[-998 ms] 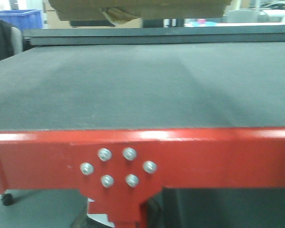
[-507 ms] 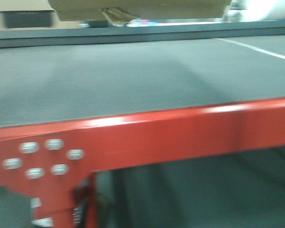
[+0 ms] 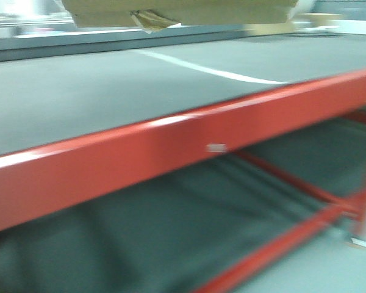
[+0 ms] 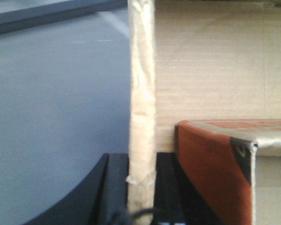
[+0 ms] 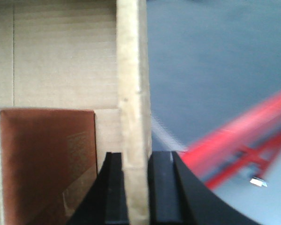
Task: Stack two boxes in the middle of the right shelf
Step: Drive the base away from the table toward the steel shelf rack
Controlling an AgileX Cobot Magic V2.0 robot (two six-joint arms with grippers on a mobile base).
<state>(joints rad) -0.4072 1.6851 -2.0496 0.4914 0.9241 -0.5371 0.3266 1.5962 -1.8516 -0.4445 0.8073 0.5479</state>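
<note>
Creased corrugated box (image 4: 210, 61), walls pinched by left hand (image 4: 143, 161), right hand (image 5: 135, 157)

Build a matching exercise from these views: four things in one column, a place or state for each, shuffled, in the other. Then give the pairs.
Things
1. plain brown corrugated cardboard box
2. red-painted metal table rail
3. reddish-brown smaller carton
4. right end effector

Places or states
A. lying inside the cardboard box
B. at the top edge of the front view
C. slanting across the middle of the front view
D. shut on one upright wall of the box

Pairs: 1-B, 2-C, 3-A, 4-D
</note>
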